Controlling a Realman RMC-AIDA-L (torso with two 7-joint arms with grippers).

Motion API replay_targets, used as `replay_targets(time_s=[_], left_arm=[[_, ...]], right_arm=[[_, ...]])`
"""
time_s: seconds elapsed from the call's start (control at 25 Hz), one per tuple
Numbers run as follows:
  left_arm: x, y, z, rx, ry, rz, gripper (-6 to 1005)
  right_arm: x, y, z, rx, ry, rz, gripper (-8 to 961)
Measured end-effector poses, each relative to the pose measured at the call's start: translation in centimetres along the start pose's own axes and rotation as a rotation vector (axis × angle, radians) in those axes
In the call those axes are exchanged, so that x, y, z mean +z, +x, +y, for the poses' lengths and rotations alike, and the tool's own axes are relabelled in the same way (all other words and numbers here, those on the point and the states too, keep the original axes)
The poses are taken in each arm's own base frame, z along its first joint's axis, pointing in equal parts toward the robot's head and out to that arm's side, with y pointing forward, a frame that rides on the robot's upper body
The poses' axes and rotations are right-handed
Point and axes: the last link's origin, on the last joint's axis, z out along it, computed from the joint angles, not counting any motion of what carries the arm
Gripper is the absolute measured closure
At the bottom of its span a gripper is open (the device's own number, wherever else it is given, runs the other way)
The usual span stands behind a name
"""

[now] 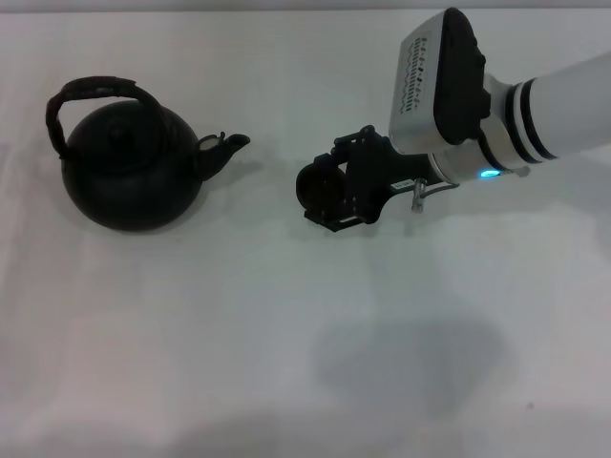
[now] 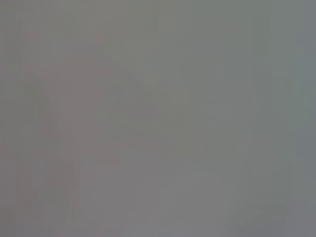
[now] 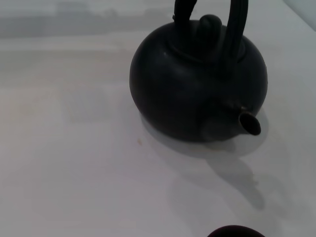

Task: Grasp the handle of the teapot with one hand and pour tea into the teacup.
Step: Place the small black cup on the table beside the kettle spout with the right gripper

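My right gripper (image 1: 334,196) hovers by the teacup (image 1: 315,188); its fingers are open. The teapot (image 1: 129,167) sits apart on the counter (image 1: 286,334), handle (image 1: 91,91) ungrasped. Next: reach it.

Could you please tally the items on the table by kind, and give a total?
Teapots: 1, the teapot at the left.
Teacups: 1, the teacup, partly hidden by the right gripper.
Total: 2
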Motion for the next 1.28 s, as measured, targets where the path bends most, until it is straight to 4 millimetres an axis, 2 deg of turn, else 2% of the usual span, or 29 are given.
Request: replay_targets(time_s=[0.52, 1.28], left_arm=[[-0.1, -0.2, 0.2, -0.001, -0.008, -0.008, 180], [-0.3, -0.3, 0.2, -0.002, -0.005, -0.012, 180]], right_arm=[[0.6, 1.7, 0.5, 0.002, 0.016, 0.046, 152], [0.5, 1.7, 0.7, -0.004, 0.000, 0.045, 126]])
